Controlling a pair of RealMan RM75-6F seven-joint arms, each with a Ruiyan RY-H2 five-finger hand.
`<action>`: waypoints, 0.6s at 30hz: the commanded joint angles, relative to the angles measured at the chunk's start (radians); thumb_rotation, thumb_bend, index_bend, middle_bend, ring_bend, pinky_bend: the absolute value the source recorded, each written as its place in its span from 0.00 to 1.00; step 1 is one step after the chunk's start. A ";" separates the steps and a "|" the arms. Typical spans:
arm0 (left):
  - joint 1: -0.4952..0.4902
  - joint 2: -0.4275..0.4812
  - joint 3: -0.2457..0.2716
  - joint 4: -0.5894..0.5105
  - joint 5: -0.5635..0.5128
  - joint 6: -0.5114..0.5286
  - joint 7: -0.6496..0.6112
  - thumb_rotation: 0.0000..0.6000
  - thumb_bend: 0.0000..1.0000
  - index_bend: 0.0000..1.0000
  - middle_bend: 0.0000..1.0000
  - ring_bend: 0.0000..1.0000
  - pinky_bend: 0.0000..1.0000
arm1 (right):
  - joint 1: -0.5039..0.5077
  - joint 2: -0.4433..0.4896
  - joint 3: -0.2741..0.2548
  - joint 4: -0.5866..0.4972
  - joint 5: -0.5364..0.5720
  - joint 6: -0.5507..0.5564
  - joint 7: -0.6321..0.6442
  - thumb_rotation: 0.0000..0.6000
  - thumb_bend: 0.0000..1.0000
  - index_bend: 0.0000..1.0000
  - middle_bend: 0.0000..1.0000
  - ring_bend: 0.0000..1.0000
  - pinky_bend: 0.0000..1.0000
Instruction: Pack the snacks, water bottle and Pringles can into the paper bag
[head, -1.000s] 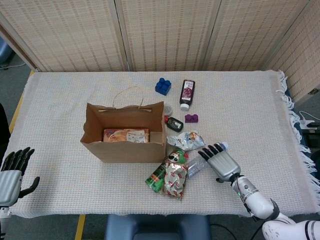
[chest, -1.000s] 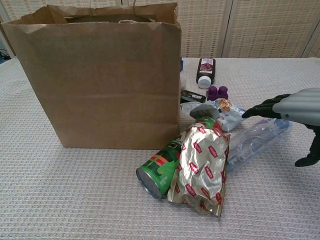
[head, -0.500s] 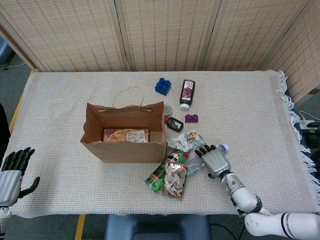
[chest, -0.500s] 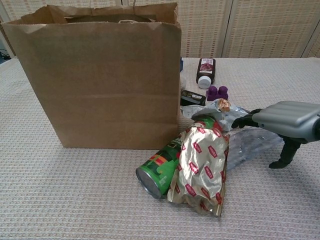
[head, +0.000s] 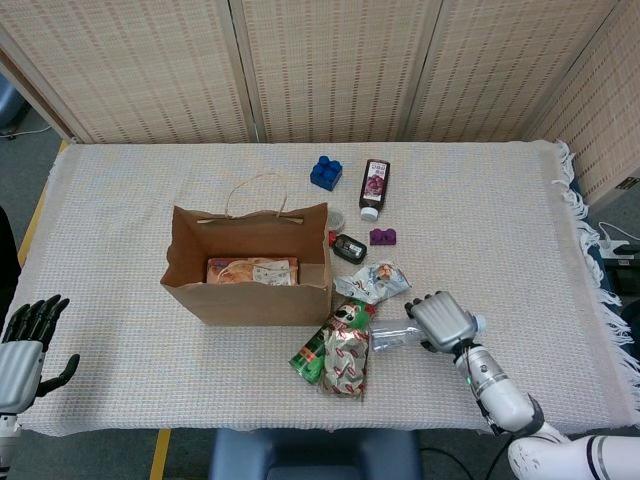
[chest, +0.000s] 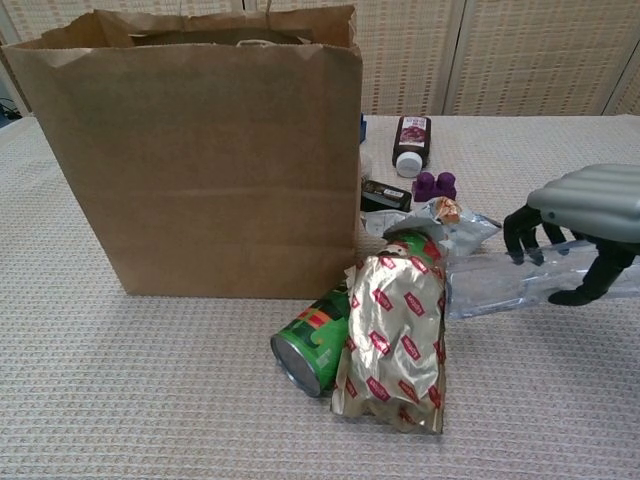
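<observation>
While the paper bag (head: 247, 265) stood open with one snack pack already inside, the right hand (head: 441, 320) dropped from hovering flat and curled its fingers (chest: 522, 233) round the water bottle (chest: 505, 283), tugging it away from the bag. That grasp readied the bottle for lifting in; the left hand (head: 22, 345) idled, fingers spread, well left of the bag

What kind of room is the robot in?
Probably an indoor test room or lab: a cloth-covered table with woven folding screens behind it, and a paper bag set out with snacks.
</observation>
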 joint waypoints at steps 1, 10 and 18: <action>0.000 -0.001 0.000 -0.001 -0.001 0.000 0.003 1.00 0.37 0.00 0.00 0.00 0.00 | -0.036 0.098 0.016 -0.064 -0.046 0.040 0.095 1.00 0.33 0.63 0.59 0.58 0.66; 0.001 -0.004 -0.002 -0.005 -0.004 0.003 0.019 1.00 0.37 0.00 0.00 0.00 0.00 | -0.110 0.248 0.112 -0.129 -0.125 0.149 0.359 1.00 0.33 0.63 0.59 0.58 0.66; 0.001 -0.005 -0.003 -0.008 -0.006 0.003 0.025 1.00 0.37 0.00 0.00 0.00 0.00 | -0.086 0.197 0.285 -0.165 -0.081 0.298 0.360 1.00 0.33 0.63 0.59 0.58 0.66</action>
